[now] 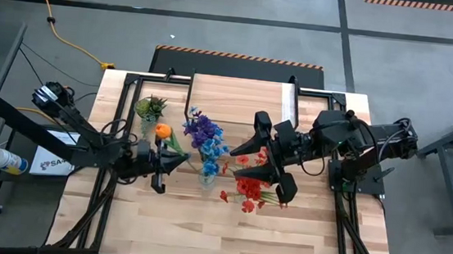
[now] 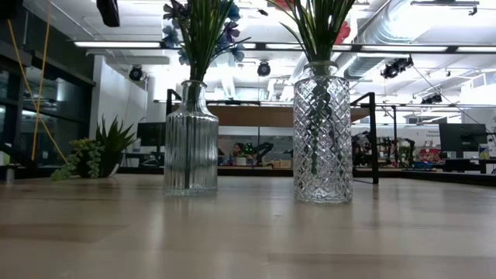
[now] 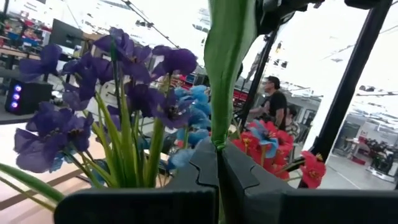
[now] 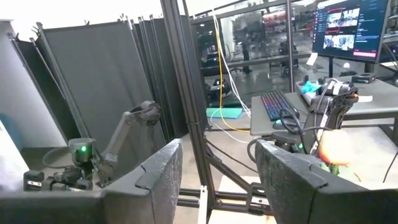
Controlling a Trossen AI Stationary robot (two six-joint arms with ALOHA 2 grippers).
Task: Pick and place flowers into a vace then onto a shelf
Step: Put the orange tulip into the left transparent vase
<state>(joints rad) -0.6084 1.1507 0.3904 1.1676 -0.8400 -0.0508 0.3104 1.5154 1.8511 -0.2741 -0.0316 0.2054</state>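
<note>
Left gripper [image 1: 176, 162]: clamped tight on a green stem [image 3: 225, 68], apparently that of the orange flower [image 1: 163, 130] just behind its fingers
Right gripper [image 1: 269, 159]: jaws parted, nothing between them, above the red flowers [image 1: 247, 186]
Purple and blue flowers [image 1: 207, 138]: in a ribbed vase [image 2: 191, 139], between both grippers
Shelf [image 1: 237, 99]: beyond both grippers

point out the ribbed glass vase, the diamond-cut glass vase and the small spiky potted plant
ribbed clear glass vase [image 2: 191, 143]: low view, middle of its body
diamond-cut clear glass vase [image 2: 322, 136]: low view, middle of its body
small green spiky potted plant [image 2: 99, 147]: low view, its leaves
</note>
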